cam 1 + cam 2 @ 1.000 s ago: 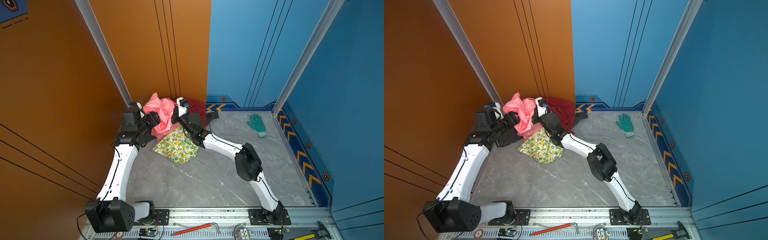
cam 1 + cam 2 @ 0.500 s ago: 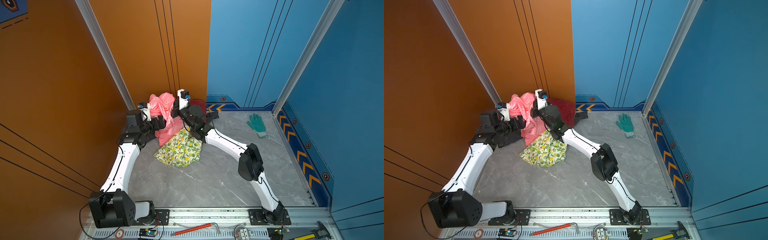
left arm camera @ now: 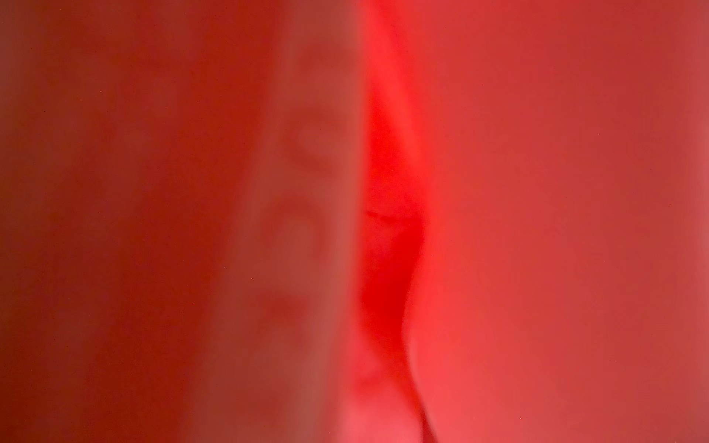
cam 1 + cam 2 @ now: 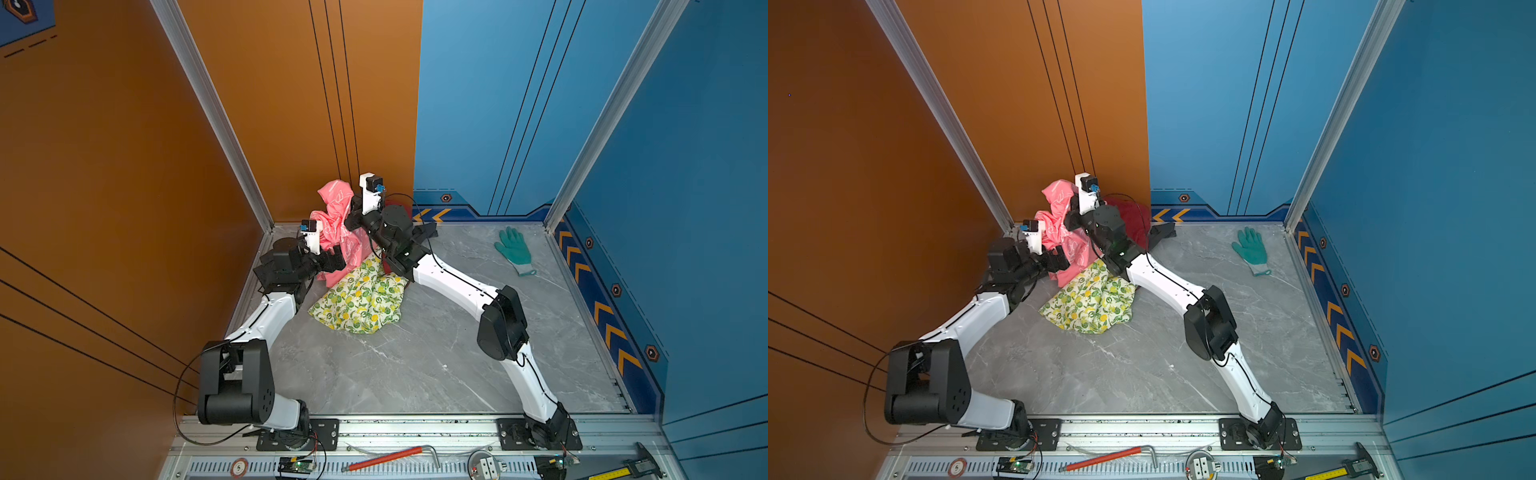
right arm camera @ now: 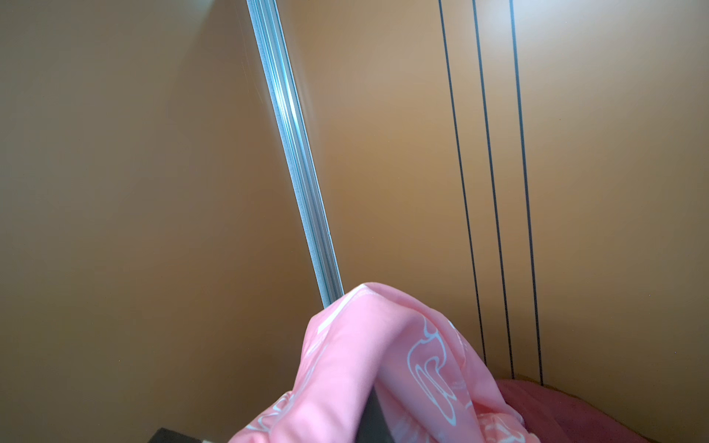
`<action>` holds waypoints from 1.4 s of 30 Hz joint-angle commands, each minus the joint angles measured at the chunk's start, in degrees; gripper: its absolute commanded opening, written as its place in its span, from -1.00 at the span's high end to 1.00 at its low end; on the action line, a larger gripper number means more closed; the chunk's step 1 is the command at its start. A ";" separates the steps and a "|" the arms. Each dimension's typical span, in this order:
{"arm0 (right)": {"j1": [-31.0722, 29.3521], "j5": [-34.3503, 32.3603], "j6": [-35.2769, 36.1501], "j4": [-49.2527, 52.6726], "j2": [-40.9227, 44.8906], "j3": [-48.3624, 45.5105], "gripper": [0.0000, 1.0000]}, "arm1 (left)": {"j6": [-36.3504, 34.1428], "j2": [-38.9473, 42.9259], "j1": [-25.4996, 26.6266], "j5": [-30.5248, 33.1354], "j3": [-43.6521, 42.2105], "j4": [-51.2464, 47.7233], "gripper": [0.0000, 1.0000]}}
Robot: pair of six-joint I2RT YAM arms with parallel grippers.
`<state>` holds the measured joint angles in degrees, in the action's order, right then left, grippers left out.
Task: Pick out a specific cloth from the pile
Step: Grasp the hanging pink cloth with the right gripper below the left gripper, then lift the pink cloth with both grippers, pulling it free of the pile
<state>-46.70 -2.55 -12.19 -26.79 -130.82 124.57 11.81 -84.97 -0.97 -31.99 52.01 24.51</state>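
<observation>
Treat the left gripper [image 4: 333, 261] as unread: pressed against the cloth [image 4: 337, 220] in both top views, wrist lens smothered in red fabric, so cannot tell whether open or closed. Confirm it is clear of the fabric before any pull. Locate the cloth in the back-left corner, raised above the pile [image 4: 374, 286], lower folds hanging down to the lemon-print piece [image 4: 353, 307]. Rely on the right gripper [image 4: 352, 205], clamped on the cloth's upper fold. Lift upward and toward the open table [image 4: 415, 365], slowly, until the hem clears. Watch for the dark red piece [image 4: 1130, 219] snagging. Ignore the glove [image 4: 513, 249].
</observation>
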 commanded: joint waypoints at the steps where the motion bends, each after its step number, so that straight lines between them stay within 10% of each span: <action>1: 0.11 1.64 -2.05 -4.12 1.90 4.00 1.00 | 1.37 -3.93 2.58 -2.63 -0.46 11.36 -0.90; 13: 0.80 1.73 -2.27 -0.95 1.76 3.98 1.00 | 1.60 -12.76 9.28 4.85 1.56 23.76 -0.76; 19: 0.67 1.35 -2.27 -4.05 6.87 -5.72 1.00 | 5.65 -17.79 8.24 12.34 10.62 25.50 1.00; 31: 1.20 5.30 -0.52 -7.82 19.51 -30.03 1.00 | 11.39 -13.57 4.76 27.86 22.73 23.35 1.00; 42: 1.44 8.35 2.46 -16.37 23.25 -47.52 -0.51 | 11.61 -9.07 6.25 33.30 39.42 8.75 1.00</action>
<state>-45.10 4.27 -11.68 -38.76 -109.93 79.18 22.48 -95.96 4.27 -1.69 87.57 37.30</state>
